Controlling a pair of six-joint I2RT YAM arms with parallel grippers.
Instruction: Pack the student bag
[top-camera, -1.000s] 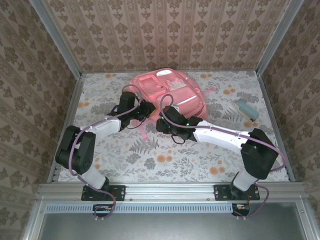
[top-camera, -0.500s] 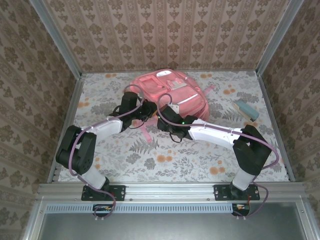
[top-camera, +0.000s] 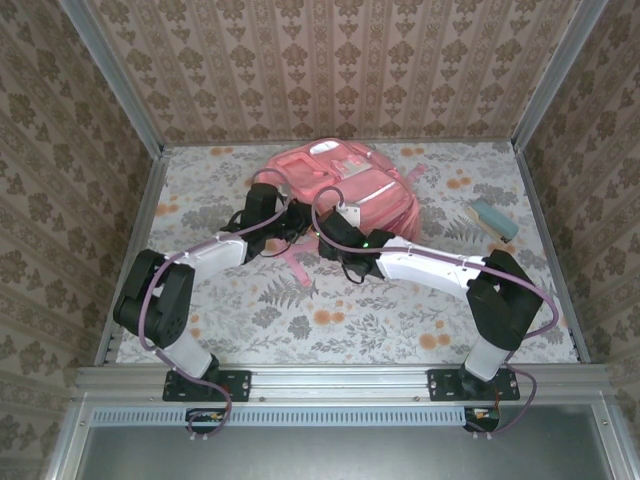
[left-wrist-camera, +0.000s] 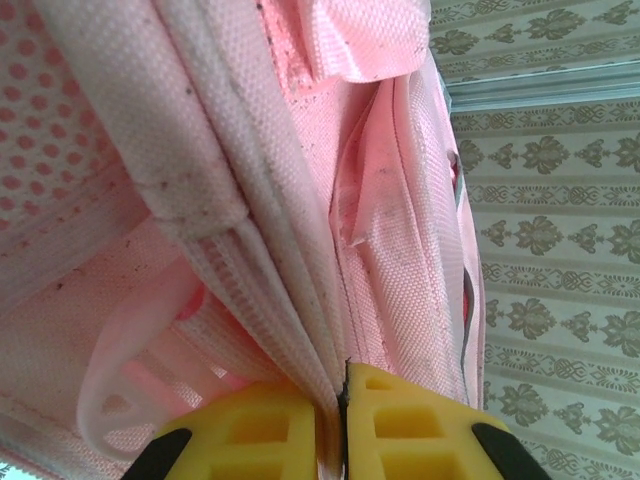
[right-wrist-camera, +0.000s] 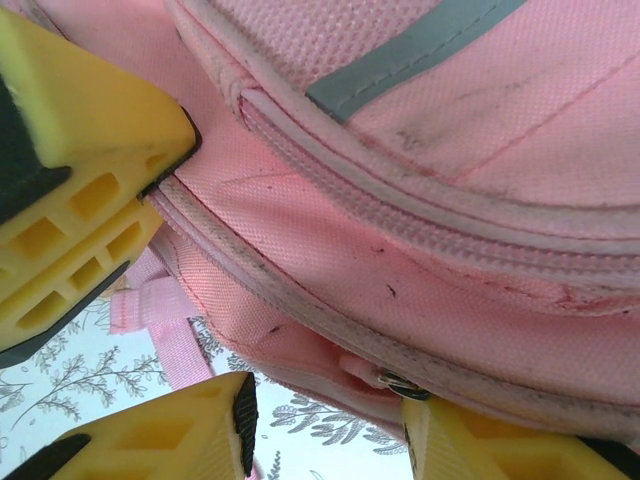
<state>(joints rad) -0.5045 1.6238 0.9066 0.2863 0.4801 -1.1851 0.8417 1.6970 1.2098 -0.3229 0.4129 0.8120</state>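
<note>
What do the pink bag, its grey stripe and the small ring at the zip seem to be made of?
The bag looks like matt woven synthetic cloth: a fine grid weave shows, with stitched seams. The grey stripe seems a smooth tape sewn on, perhaps reflective; that stays open. The ring is probably metal: it is dark and glints.

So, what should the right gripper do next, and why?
Probably shift the right gripper sideways and close on the zipper pull: its jaws stand open, the pull sits beside one finger, and the left gripper pinches the student bag.
</note>
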